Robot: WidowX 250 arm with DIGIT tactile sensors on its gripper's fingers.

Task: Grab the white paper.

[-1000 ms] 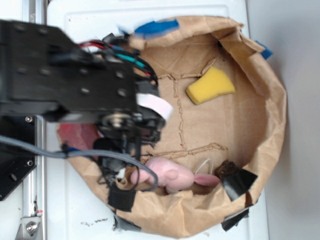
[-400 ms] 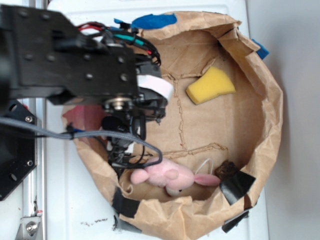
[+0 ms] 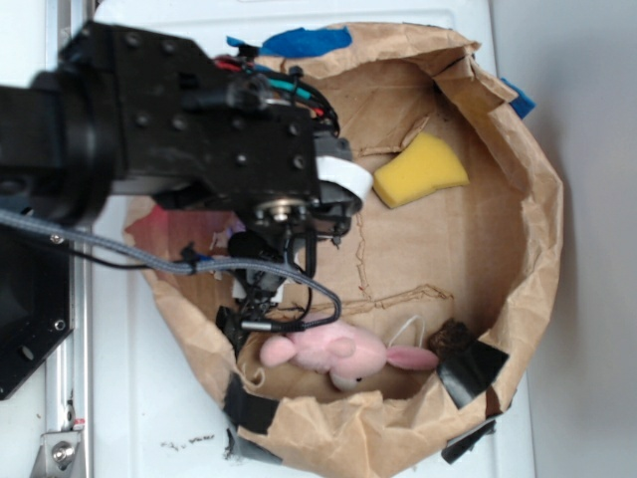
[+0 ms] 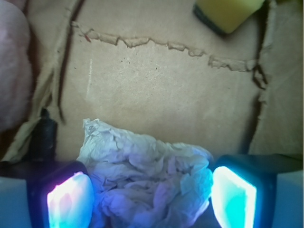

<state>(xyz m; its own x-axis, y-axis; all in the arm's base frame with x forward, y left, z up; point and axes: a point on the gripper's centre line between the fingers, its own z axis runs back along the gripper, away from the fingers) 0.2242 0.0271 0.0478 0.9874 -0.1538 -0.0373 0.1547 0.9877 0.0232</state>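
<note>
The white paper (image 4: 147, 175) is a crumpled, wrinkled wad lying on the brown cardboard floor. In the wrist view it fills the space between my gripper's (image 4: 151, 199) two glowing pads, the left one (image 4: 70, 202) and the right one (image 4: 233, 197). The pads stand wide apart on either side of the wad; the left one seems to touch it and the right one is very close. In the exterior view the black arm (image 3: 199, 129) reaches over the left part of the bag and hides most of the paper and the fingers.
A brown paper bag with a rolled rim (image 3: 542, 219) walls in the work area. A yellow sponge (image 3: 419, 170) lies at the back and a pink plush toy (image 3: 333, 354) at the front wall. Black tape (image 3: 473, 366) patches the rim. Cables hang under the arm.
The arm has moved to the right, further over the bag floor, and now covers more of the bag's left side. Sponge and plush toy lie where they were.
</note>
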